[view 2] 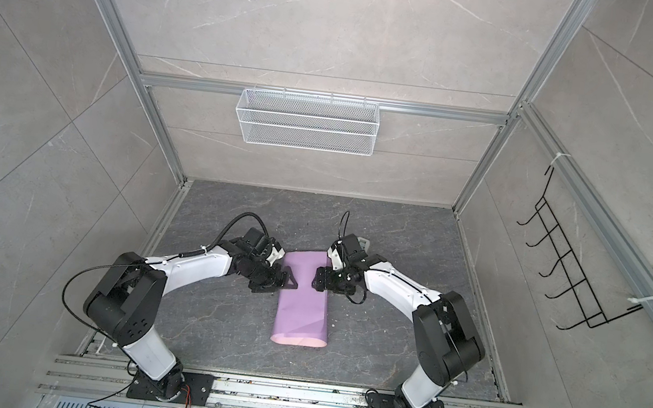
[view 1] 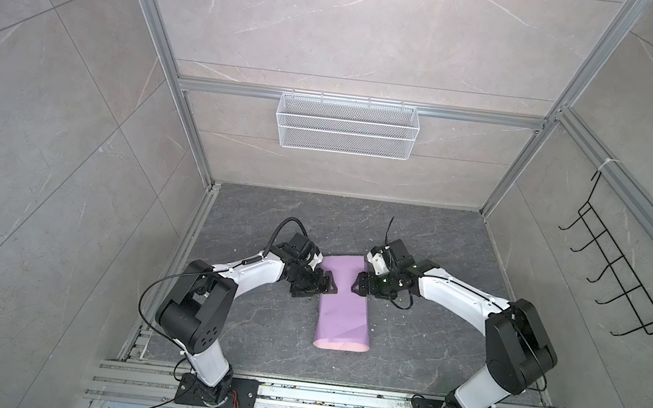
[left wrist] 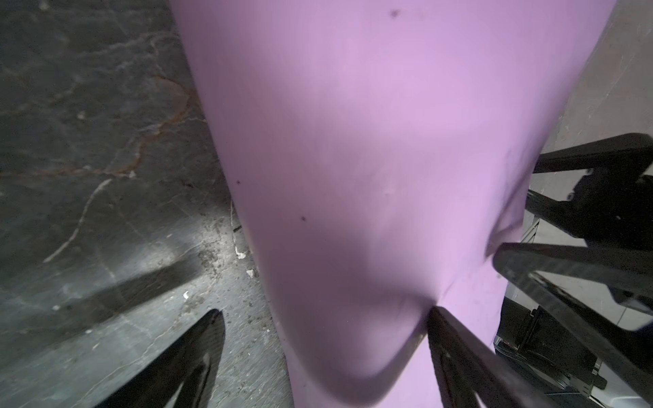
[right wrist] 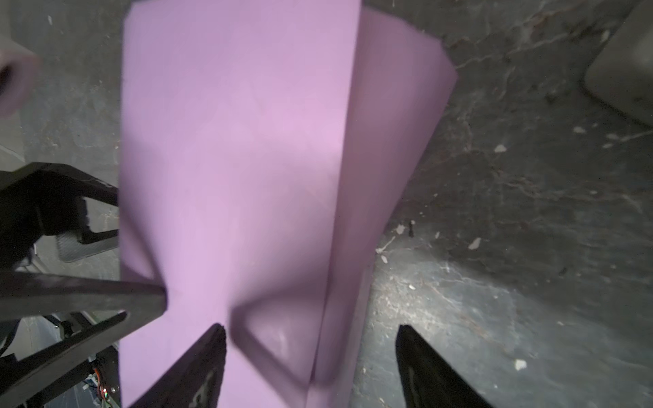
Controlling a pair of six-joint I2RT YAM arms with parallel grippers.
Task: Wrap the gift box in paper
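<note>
The paper (view 1: pixel 342 311) lies folded into a long lilac sleeve on the dark table in both top views (view 2: pixel 300 306). Its near end gapes and shows the pale pink inner face (view 1: pixel 336 345). The gift box is hidden, presumably inside the sleeve. My left gripper (view 1: pixel 330 286) (left wrist: pixel 325 312) is open and straddles the sleeve's left edge; one finger (left wrist: pixel 445 328) dents the paper (left wrist: pixel 353 141), and the other hangs over bare table. My right gripper (view 1: pixel 356 286) (right wrist: pixel 311 327) is also open astride the right edge, with one fingertip (right wrist: pixel 212 339) on the paper (right wrist: pixel 240 141).
A grey object (right wrist: pixel 622 70) sits on the table beyond the right gripper. A white wire basket (view 1: pixel 346 125) hangs on the back wall. A black hook rack (view 1: pixel 621 280) is on the right wall. Aluminium rails (view 1: pixel 294 398) run along the front.
</note>
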